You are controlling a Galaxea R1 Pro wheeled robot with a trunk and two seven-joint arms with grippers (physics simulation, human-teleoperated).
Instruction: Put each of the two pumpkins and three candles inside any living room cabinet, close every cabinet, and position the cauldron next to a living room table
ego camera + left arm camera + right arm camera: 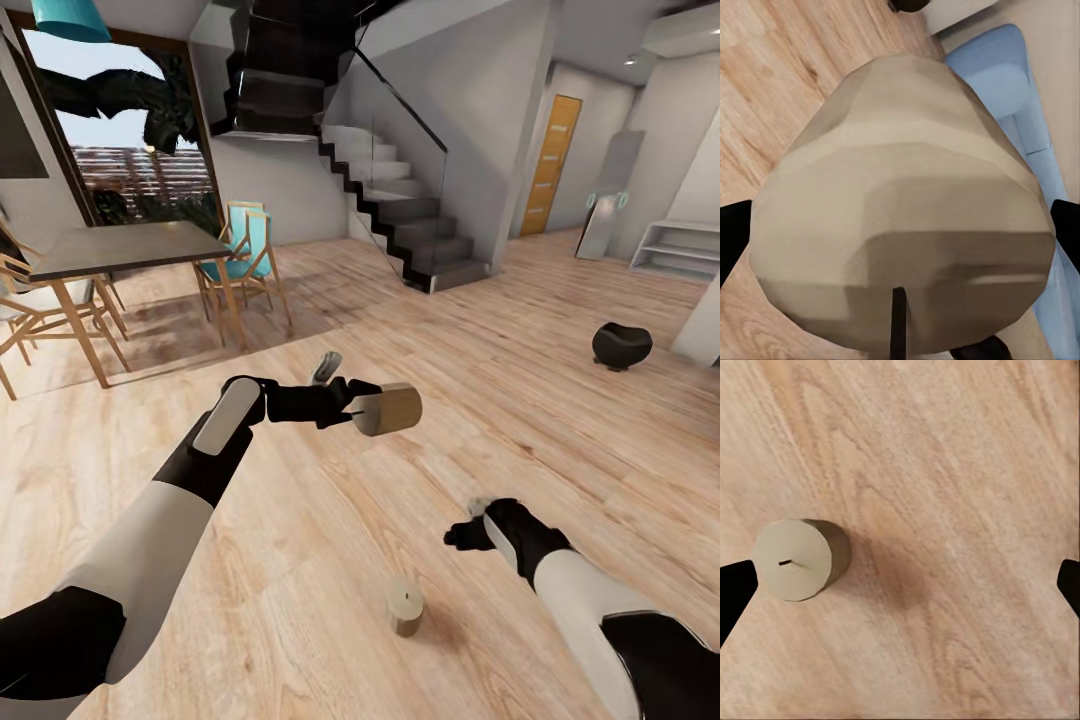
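Left arm: extended forward over the plank floor [330, 560], forearm raised and wrist level. The left gripper [352, 408] is clamped on a tan candle [388, 409], held on its side in mid-air; in the left wrist view that candle [904, 217] sits between the dark fingertips [731, 240].

Right arm: bent, forearm angled inward and low. The right gripper [462, 535] hangs above the floor with jaws spread wide, holding nothing.

A second candle [405, 606] stands upright on the floor, near the right gripper. The black cauldron [621, 345] rests on the floor far right.
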